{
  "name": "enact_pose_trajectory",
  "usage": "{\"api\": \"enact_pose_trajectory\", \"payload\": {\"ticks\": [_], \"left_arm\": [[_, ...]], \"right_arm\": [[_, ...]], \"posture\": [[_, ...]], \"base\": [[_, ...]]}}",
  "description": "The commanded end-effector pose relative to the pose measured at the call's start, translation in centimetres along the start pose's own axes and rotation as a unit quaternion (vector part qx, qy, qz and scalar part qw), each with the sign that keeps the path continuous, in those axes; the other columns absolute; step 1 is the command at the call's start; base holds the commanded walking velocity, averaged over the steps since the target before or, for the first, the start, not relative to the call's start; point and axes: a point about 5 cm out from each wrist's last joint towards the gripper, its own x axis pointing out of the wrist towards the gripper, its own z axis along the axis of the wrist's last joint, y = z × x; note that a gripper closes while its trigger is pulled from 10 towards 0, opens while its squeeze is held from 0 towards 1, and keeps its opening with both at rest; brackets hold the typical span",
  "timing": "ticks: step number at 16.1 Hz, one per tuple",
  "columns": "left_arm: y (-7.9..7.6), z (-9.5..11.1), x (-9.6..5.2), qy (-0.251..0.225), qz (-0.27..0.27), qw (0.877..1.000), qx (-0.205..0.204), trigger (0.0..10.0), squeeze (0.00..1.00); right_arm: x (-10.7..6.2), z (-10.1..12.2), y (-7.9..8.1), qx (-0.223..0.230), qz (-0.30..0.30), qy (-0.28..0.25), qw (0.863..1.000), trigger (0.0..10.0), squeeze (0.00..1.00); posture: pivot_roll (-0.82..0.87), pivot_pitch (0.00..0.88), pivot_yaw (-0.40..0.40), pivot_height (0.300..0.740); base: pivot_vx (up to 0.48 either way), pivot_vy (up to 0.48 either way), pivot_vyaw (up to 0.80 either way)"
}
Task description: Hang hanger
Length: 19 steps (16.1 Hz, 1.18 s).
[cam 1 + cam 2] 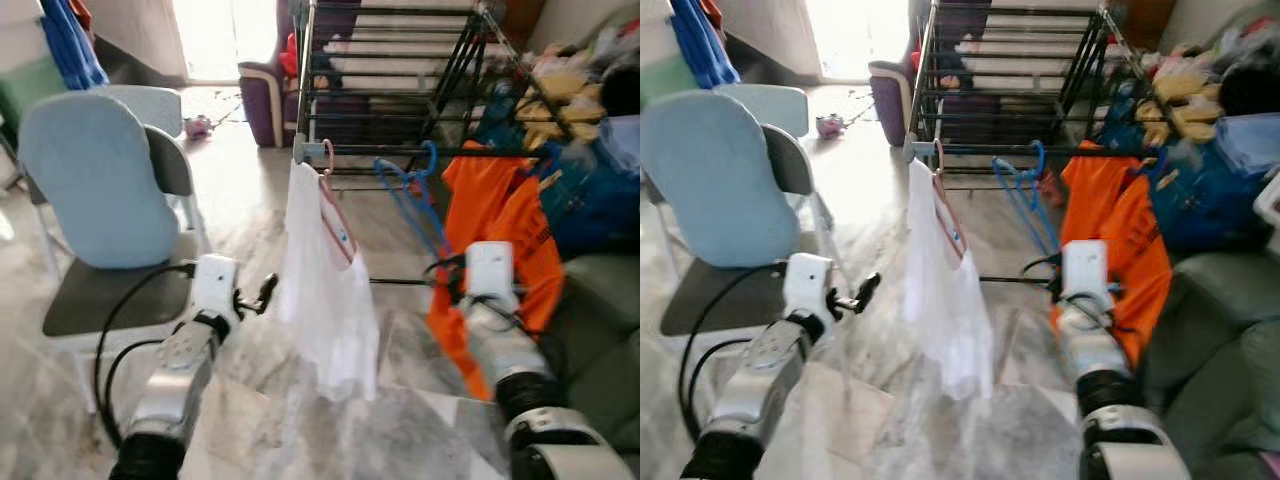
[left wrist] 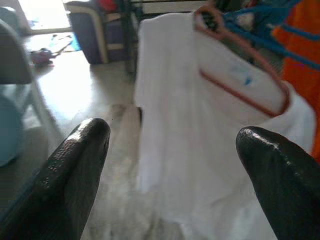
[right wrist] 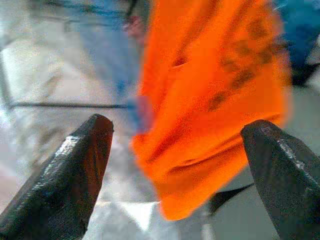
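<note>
White shirt (image 1: 325, 290) on pink plastic hanger (image 1: 335, 205) hung from black metal drying rack (image 1: 400, 80), left end effector (image 2: 170, 165) spread wide at 9 o'clock, right end effector (image 3: 180, 165) wide by orange shirt (image 3: 215, 95).

Before me a black drying rack (image 1: 400, 60) stands on the pale marble floor (image 1: 240, 200). From its near rail hang a pink hanger (image 1: 335, 215) with a white shirt (image 1: 330, 300), a bare blue hanger (image 1: 410, 195), and an orange shirt (image 1: 495, 215). A blue-backed chair (image 1: 95, 200) stands on the floor to my left.

Pink hanger (image 1: 338, 215) with white shirt (image 1: 330, 300), hooked on rack rail (image 1: 400, 151)
</note>
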Motion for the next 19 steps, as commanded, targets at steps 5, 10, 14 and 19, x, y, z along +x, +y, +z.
{"api": "enact_pose_trajectory", "payload": {"ticks": [5,10,14,19], "left_arm": [[2.0,-0.1,-1.0,-0.036,0.065,0.997,-0.014,10.0,0.0],[1.9,0.5,-0.6,-0.054,0.087,0.994,-0.026,10.0,0.0],[0.8,0.1,-1.5,-0.061,0.065,0.996,-0.007,10.0,0.0],[2.8,-0.5,-5.5,-0.065,0.096,0.993,-0.011,10.0,0.0]], "right_arm": [[-0.6,2.6,4.1,0.026,0.099,-0.058,0.993,10.0,0.0],[-1.1,1.3,4.5,0.025,0.121,-0.065,0.99,10.0,0.0],[-1.6,0.7,3.4,0.068,0.129,-0.074,0.986,10.0,0.0],[-6.3,-0.2,0.1,0.055,0.167,-0.143,0.974,10.0,0.0]], "posture": [[-0.09,0.0,0.077,0.74],[-0.11,0.0,0.042,0.74],[-0.1,0.0,0.033,0.74],[-0.11,0.0,0.034,0.74]], "base": [[0.0,0.0,0.0],[0.0,0.0,0.0],[0.0,0.0,0.0],[0.0,0.0,0.0]]}}
